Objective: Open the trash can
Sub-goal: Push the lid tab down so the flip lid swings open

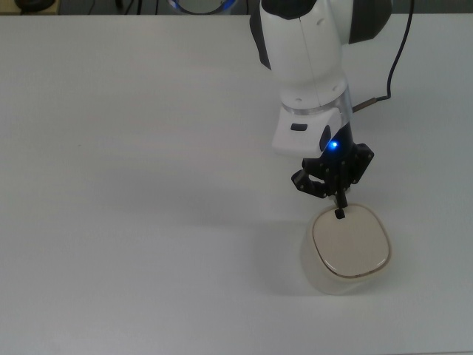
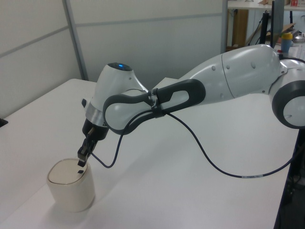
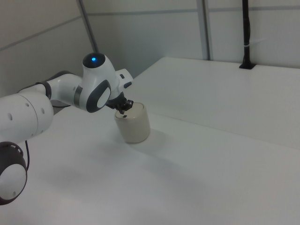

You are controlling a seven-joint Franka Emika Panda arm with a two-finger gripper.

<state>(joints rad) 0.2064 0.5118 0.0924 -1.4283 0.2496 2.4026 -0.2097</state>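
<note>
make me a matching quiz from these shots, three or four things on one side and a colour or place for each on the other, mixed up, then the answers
Things:
1. trash can
2. claw
3. light on the arm
4. cable

Descriptions:
A. glowing blue
B. cream-white, lid flat and closed
C. dark, looping down from the arm to the table
D. black, tip poised at the can's lid edge

Pairs: 1-B, 2-D, 3-A, 4-C
</note>
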